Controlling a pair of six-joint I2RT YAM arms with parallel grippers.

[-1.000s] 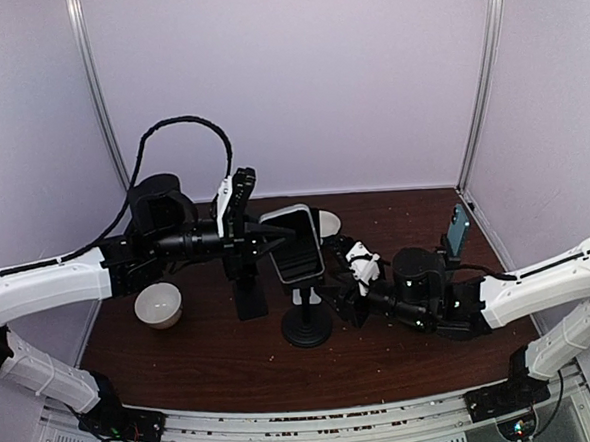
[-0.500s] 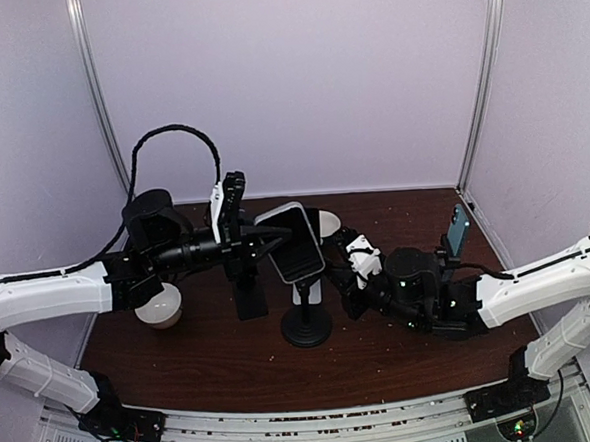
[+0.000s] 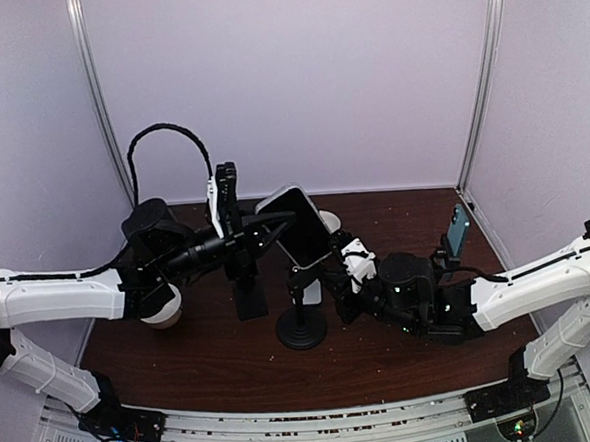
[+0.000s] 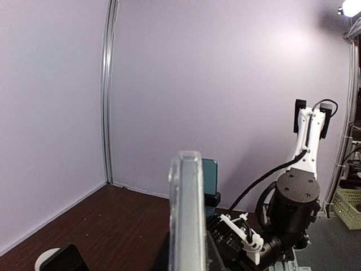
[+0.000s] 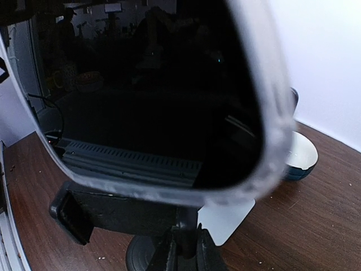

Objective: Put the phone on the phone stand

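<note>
Phone (image 3: 300, 226) higher, right fingers (image 5: 207, 259) now on stand (image 3: 302, 331)

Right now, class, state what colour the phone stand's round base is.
Black. The phone stand's round base shows best in the top external view.

The phone (image 3: 301, 231) is hanging tilted just above the phone stand (image 3: 302, 326), crowding the stand's top. A black block (image 3: 249, 296) is standing close on the stand's left, the right gripper (image 3: 323, 276), clamped on the stem, is blocking its right, and a bowl (image 3: 330, 222) is sitting behind. Bare table (image 3: 384, 361) is lying open in front, along the near edge.
</note>
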